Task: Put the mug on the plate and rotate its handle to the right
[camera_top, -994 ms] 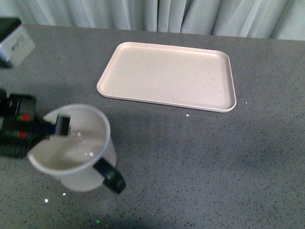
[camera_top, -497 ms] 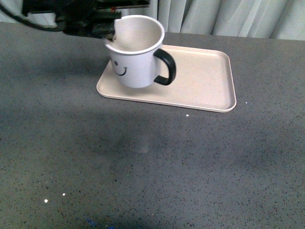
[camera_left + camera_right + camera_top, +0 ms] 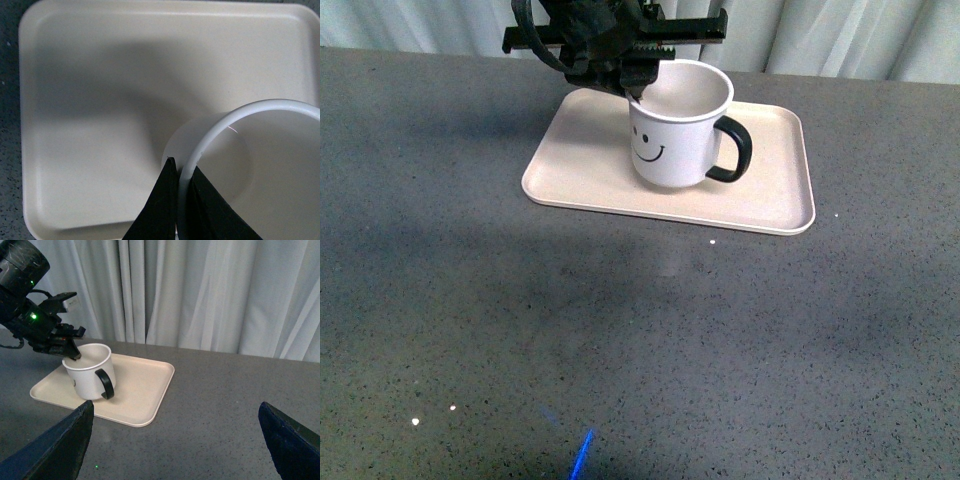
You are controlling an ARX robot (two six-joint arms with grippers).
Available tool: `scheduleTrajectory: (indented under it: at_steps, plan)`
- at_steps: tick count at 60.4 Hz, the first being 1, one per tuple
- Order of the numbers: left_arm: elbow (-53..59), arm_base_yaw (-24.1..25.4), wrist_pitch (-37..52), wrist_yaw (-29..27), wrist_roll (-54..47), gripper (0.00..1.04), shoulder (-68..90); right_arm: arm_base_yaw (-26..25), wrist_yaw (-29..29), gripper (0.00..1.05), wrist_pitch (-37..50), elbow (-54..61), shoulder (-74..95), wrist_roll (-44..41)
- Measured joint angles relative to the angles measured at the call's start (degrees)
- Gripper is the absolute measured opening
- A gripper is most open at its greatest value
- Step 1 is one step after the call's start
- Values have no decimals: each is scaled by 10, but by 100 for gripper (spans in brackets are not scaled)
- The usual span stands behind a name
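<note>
The white mug (image 3: 675, 140) with a black smiley face stands upright on the pale pink-beige plate (image 3: 590, 185), its black handle (image 3: 735, 150) pointing right. My left gripper (image 3: 635, 92) is shut on the mug's left rim from above. In the left wrist view the fingers (image 3: 160, 210) pinch the rim of the mug (image 3: 260, 165) over the plate (image 3: 90, 100). The right wrist view shows the mug (image 3: 89, 371) on the plate (image 3: 140, 395). My right gripper (image 3: 175, 440) is open and empty, well away from the plate, over the grey table.
The grey speckled table (image 3: 670, 340) spreads in front of the plate. Pale curtains (image 3: 800, 35) hang behind the table's far edge. The left arm (image 3: 30, 315) reaches over the plate's left end.
My left gripper carried the mug from the near left of the table up and over to the plate. The mug now stands on the plate with its handle to the right.
</note>
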State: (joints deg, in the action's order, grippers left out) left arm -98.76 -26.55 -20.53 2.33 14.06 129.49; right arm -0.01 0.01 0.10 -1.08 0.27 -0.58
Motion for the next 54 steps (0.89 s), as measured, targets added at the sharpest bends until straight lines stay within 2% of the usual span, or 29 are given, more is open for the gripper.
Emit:
scheduleTrajectory:
  at_steps: [24,44,54]
  plan:
    - [-8,-9,-1,3,6,2,22,0,0,96,0,0,0,0]
    - [-5,-13,10,9,4,50,23,0,0,96,0,0,0,0]
    - [40,-13,48,9,1,75,-13,0,0,96,0,0,0,0]
